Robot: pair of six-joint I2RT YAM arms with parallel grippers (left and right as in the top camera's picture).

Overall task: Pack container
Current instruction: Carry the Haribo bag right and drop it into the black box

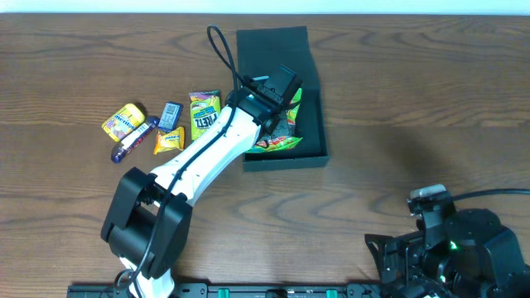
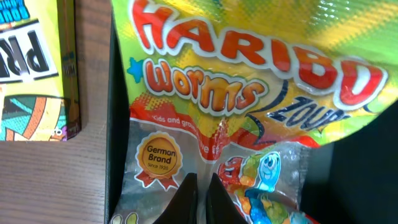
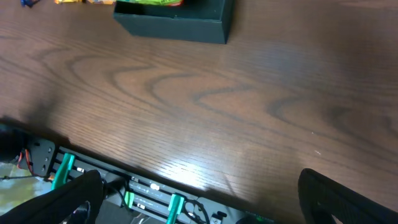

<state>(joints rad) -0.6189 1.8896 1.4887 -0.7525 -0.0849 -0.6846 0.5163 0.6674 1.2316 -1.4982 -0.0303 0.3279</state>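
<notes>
A: Container (image 1: 321, 108)?
B: Matte black cardboard, squarish, just above centre of the overhead frame. The flap lid (image 1: 272, 45) lies open toward the top edge. The right wrist view catches only part of it, cut off at the top of the frame.
A: Contents?
B: A gummy bag (image 2: 249, 93) of glossy, crinkled film, yellow-green with red lettering. A clear window low down shows sweets. From above, the arm covers most of it.
A: Left pincer (image 2: 199, 196)?
B: Over the box. Two dark tapered fingers (image 2: 185, 202), narrow, almost together, with the bag's film running into the slit. It reads as a pinch on the bag. The contact sits at the bottom edge and is hard to make out.
A: Right pincer (image 3: 199, 180)?
B: Lower right of the overhead frame, well apart from the box. Spread wide. Its fingers are blurred dark shapes in the bottom corners of its own view.
A: Loose items?
B: On the wood-grain worktop (image 1: 397, 83), left of the box. A flat green-yellow packet (image 1: 204, 114) just beside the wall, a blue bar (image 1: 171, 114), a rounded yellow packet (image 1: 122, 121), a small yellow packet (image 1: 168, 139) and a dark stick (image 1: 132, 142). Labels are too small to read from above.
</notes>
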